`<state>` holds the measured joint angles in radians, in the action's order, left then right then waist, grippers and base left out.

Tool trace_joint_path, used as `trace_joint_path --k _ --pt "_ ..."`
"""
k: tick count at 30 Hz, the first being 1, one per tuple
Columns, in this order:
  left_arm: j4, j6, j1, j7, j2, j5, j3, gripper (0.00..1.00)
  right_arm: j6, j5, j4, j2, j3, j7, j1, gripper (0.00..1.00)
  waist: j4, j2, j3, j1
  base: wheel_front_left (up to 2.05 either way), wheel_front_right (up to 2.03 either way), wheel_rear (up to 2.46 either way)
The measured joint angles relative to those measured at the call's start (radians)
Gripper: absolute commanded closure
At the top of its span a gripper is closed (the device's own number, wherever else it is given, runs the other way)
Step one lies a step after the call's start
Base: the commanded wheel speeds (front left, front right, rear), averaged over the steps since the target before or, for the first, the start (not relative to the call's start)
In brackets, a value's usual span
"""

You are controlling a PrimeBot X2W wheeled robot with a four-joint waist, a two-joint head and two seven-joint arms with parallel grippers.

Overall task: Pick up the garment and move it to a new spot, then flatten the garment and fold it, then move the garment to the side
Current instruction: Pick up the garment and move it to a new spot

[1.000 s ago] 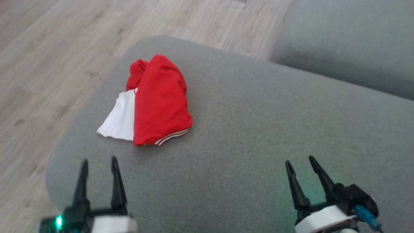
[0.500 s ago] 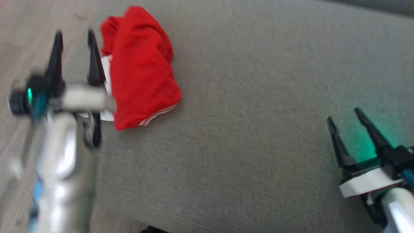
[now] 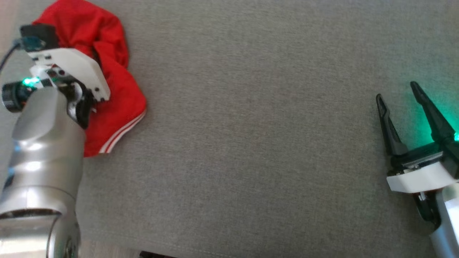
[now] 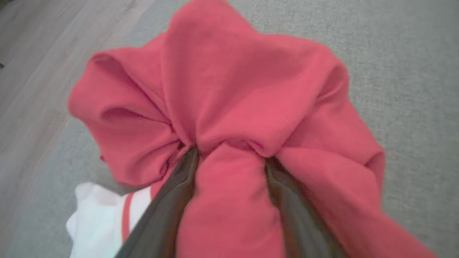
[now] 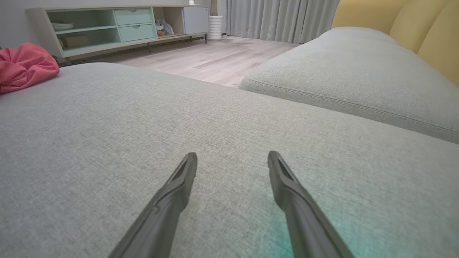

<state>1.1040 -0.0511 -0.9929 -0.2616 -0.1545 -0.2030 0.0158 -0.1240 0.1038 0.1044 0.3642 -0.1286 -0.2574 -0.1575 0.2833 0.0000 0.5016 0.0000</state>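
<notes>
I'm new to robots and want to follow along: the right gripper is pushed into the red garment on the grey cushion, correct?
Not the right: the left gripper is pushed into the red garment on the grey cushion, as the left wrist view shows.

Garment (image 3: 118, 93) is lying crumpled at the left end of the grey cushion (image 3: 251, 143), close to its edge. Red cloth is bunching in loose, rounded folds. The hem (image 3: 120, 134), with white stripes, is lying flat on the cushion. A white panel (image 4: 96, 218) is showing beneath the red. One red ridge is standing between the left gripper (image 4: 229, 157) fingers, which are spread apart.
</notes>
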Motion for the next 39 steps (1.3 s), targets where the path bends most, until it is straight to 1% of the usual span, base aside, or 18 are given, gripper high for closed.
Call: trace_joint_path --k 2,7,8,12,15,19,21,23,25,28,32,35,38,39 --pt "0.025 -0.002 -0.026 0.014 -0.008 0.002 0.004 1.0 0.0 0.0 -0.013 -0.008 0.005 -0.008 -0.003 0.0 -0.012 0.0 0.016 -0.0001 0.0 0.0 0.0" --pt "0.053 -0.012 -0.038 0.136 -0.022 0.022 0.034 1.0 0.0 -0.003 -0.011 -0.024 0.014 -0.008 -0.005 0.0 -0.019 0.0 0.011 0.0 0.0 0.0 0.0" --pt "0.055 -0.011 -0.039 0.185 -0.034 0.035 0.049 1.0 0.0 -0.009 0.008 -0.039 0.012 -0.007 -0.011 0.0 -0.02 0.0 -0.01 0.0002 0.0 0.0 0.0" --pt "0.04 -0.021 -0.07 0.27 -0.053 0.058 0.08 1.0 0.0 -0.009 0.051 -0.087 -0.014 -0.005 -0.006 0.0 -0.029 0.0 -0.075 0.0001 0.0 0.0 0.0" --pt "0.012 -0.045 -0.103 0.301 -0.061 0.077 0.114 1.0 0.0 -0.008 0.068 -0.127 -0.029 -0.005 0.009 0.0 -0.045 0.0 -0.137 0.0 0.0 0.0 0.0" --pt "-0.04 -0.073 -0.128 0.307 -0.06 0.08 0.163 1.0 0.0 -0.008 0.077 -0.168 -0.033 -0.005 0.027 0.0 -0.085 0.0 -0.219 -0.0002 0.0 0.0 0.0" --pt "-0.076 -0.074 -0.13 0.303 -0.058 0.07 0.192 1.0 0.0 -0.008 0.083 -0.182 -0.036 -0.005 0.036 0.0 -0.118 0.0 -0.252 -0.0002 0.0 0.0 0.0" --pt "-0.119 -0.074 -0.129 0.284 -0.048 0.046 0.248 1.0 0.0 -0.008 0.086 -0.197 -0.037 -0.005 0.049 0.0 -0.16 0.0 -0.28 -0.0002 0.0 0.0 0.0" --pt "-0.178 -0.074 -0.125 0.262 -0.034 0.002 0.313 1.0 0.0 -0.005 0.087 -0.214 -0.035 -0.003 0.063 0.0 -0.205 0.0 -0.303 -0.0002 0.0 0.0 0.0" --pt "-0.286 -0.074 -0.112 0.208 -0.012 -0.094 0.407 1.0 0.0 0.002 0.082 -0.241 -0.028 -0.002 0.075 0.0 -0.284 0.0 -0.329 -0.0002 0.0 0.0 0.0" --pt "-0.403 -0.081 -0.076 0.139 -0.026 -0.164 0.535 1.0 0.0 0.012 0.054 -0.267 -0.02 -0.002 0.074 0.0 -0.396 0.0 -0.343 -0.0002 0.0 0.0 0.0" --pt "-0.45 -0.081 -0.047 0.112 -0.033 -0.206 0.608 1.0 0.0 0.023 0.04 -0.281 -0.026 -0.002 0.071 0.0 -0.476 0.0 -0.337 -0.0002 0.0 0.0 0.0" --pt "-0.463 -0.081 -0.012 0.13 -0.031 -0.241 0.691 1.0 0.0 0.039 0.029 -0.296 -0.031 -0.002 0.056 0.0 -0.549 0.0 -0.317 -0.0001 0.0 0.0 0.0" --pt "-0.463 -0.081 -0.012 0.13 -0.031 -0.241 0.691 1.0 0.0 0.039 0.029 -0.296 -0.031 -0.002 0.056 0.0 -0.549 0.0 -0.317 -0.0001 0.0 0.0 0.0"
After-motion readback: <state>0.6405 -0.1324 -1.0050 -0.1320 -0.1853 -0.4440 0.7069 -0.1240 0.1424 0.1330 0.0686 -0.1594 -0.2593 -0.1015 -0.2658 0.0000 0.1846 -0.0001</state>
